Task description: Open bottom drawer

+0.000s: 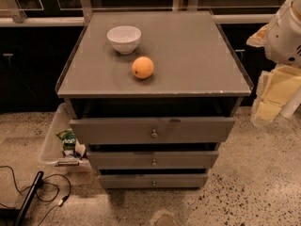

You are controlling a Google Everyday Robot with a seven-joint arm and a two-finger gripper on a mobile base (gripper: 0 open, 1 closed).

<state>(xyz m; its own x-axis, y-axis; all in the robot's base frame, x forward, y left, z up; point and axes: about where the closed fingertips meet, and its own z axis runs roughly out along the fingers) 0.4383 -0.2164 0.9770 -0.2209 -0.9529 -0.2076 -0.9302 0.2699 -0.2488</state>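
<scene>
A grey cabinet with three drawers stands in the middle of the camera view. The bottom drawer (pixel 154 181) is the lowest and narrowest front, with a small round metal knob (pixel 154 183). It shows only a thin dark gap above it, and its inside is hidden. The mid-sized front (pixel 154 160) and the widest front (pixel 153 130) sit above it. My gripper (pixel 275 95) hangs at the far right edge below the white arm (pixel 286 29), well to the right of the cabinet and above drawer level, touching nothing.
A white bowl (pixel 124 38) and an orange (pixel 142 67) sit on the cabinet top (pixel 188 55). A clear plastic bin (pixel 54 147) holding a green packet (pixel 69 138) stands on the floor at the cabinet's left. Black cables (pixel 42 192) lie at the lower left.
</scene>
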